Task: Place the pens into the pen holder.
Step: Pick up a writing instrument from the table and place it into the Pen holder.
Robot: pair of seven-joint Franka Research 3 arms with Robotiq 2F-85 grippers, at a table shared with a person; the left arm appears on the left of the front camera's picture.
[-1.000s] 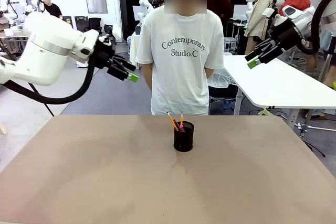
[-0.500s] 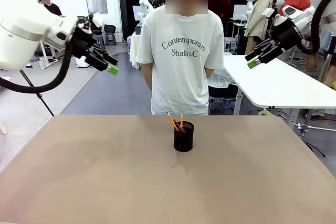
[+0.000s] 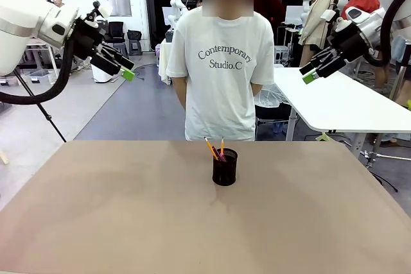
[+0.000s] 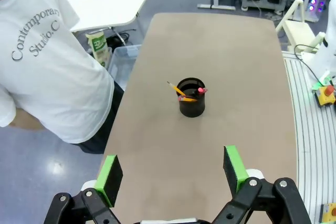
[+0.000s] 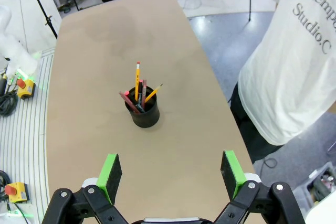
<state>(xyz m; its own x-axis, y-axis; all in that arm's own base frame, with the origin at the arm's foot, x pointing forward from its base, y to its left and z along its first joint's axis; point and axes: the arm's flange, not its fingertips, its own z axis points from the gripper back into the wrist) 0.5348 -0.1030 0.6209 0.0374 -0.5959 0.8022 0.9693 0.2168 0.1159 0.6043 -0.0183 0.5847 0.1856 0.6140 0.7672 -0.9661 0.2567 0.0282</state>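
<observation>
The black mesh pen holder point(image 3: 225, 167) stands near the far middle of the table, and the pens point(image 3: 217, 149) lean inside it with their tips sticking out. From above, the pen holder point(image 5: 144, 114) holds a yellow pencil, a reddish-brown one and a red-ended pen point(image 5: 137, 94). It also appears from the other side as the pen holder point(image 4: 191, 98). My left gripper point(image 3: 128, 72) hangs open high at the upper left, far from the table. My right gripper point(image 3: 309, 76) is open high at the upper right. The wrist views show my left gripper point(image 4: 170, 172) and my right gripper point(image 5: 171, 174) with nothing between the fingers.
A person in a white T-shirt point(image 3: 220, 62) stands at the table's far edge, hands behind the back. The brown tabletop point(image 3: 128, 216) is bare around the holder. A white table point(image 3: 340, 104) stands behind on the right.
My left arm has swung up and to the left, away from the table's middle. The right arm, the holder and the pens have stayed put.
</observation>
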